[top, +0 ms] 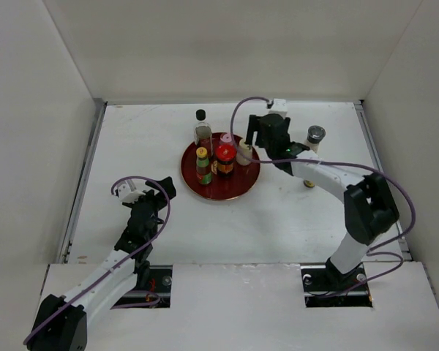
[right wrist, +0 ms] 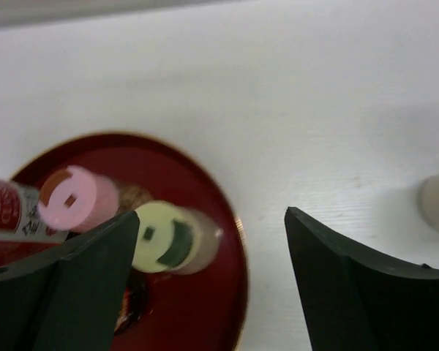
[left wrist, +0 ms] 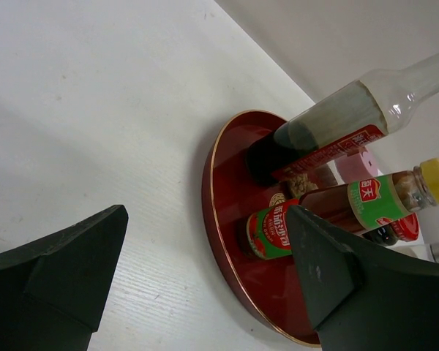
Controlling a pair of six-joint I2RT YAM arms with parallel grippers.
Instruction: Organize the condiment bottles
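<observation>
While the left pincer point(left wrist: 208, 212) and right pincer point(right wrist: 212, 213) gape, the yellow-green-capped bottle point(right wrist: 168, 238) seems light, stiff, slick, best pinched below its cap.

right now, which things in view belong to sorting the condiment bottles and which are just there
Job:
tall clear glass bottle with black cap
yellow-capped green-labelled bottle
red-capped jar
pink-capped bottle
yellow-green-capped bottle
grey-capped jar, off the tray
small gold-topped item on the table, partly hidden

Not bottles:
round red tray, holding five of them
white table
</observation>
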